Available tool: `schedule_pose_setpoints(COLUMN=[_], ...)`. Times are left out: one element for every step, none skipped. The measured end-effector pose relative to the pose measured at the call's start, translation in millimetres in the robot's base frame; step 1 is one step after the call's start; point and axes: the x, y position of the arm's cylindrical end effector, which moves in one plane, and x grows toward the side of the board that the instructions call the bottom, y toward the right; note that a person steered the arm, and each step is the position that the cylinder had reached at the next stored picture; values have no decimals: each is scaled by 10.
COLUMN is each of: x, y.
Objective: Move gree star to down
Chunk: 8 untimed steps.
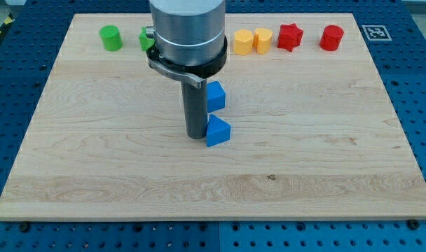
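The green star lies near the board's top edge, mostly hidden behind the arm's grey body, with only its left part showing. My tip rests on the board near the middle, well below the green star. It touches or nearly touches the left side of a blue block. A second blue block sits just above that one, to the right of the rod.
A green cylinder lies at the top left. Two yellow blocks, a red star and a red cylinder line the top right. The wooden board sits on a blue pegboard.
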Motion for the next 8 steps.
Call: schedule_pose_setpoints(x=[-12, -497, -1237, -1509, -1753, -2380, -2869, -2919], y=[-360, -930, -978, -508, -75, -36, -174, -754])
